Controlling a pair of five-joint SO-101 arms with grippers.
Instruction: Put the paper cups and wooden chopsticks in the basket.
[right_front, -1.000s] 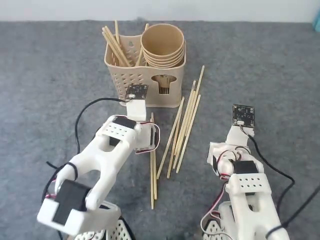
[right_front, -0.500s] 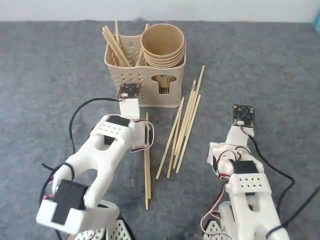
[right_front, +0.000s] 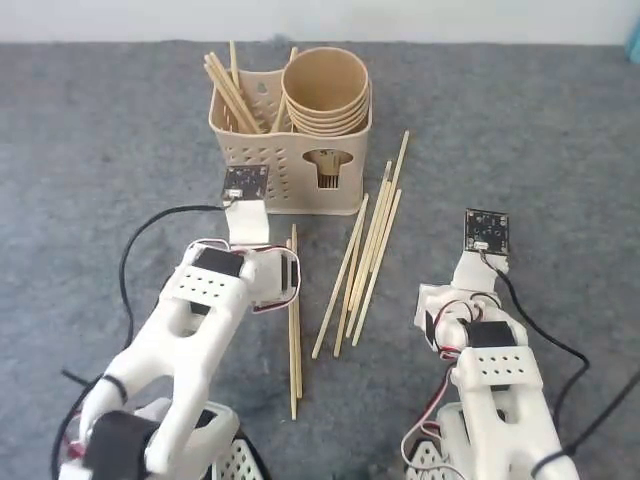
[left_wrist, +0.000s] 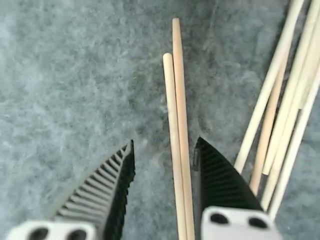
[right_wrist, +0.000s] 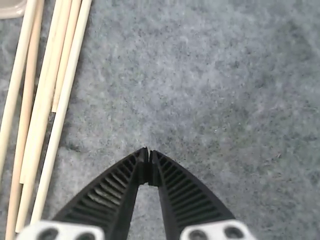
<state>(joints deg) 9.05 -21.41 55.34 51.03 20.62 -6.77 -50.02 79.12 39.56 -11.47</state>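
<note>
Left gripper (left_wrist: 165, 144) is held open, nothing gripped; a pair of wooden chopsticks (left_wrist: 176, 115) is laid flat on the grey mat (left_wrist: 75, 75) between its fingers, just beside one. Right gripper (right_wrist: 149, 152) is closed, nothing held, near the loose chopsticks (right_wrist: 45, 100). Paper cups (right_front: 325, 85) are stacked in the basket (right_front: 270, 165)

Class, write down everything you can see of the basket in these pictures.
The basket is a cream, plastic-looking tub with rounded corners. Its walls are pierced by rows of small holes, and the near wall has a larger keyhole-like cutout. It stands upright on the grey felt-like table cover, at the far middle. Inside, several wooden chopsticks lean in one side and a nested stack of paper cups fills the other. Other loose chopsticks lie on the cover beside it.
</note>
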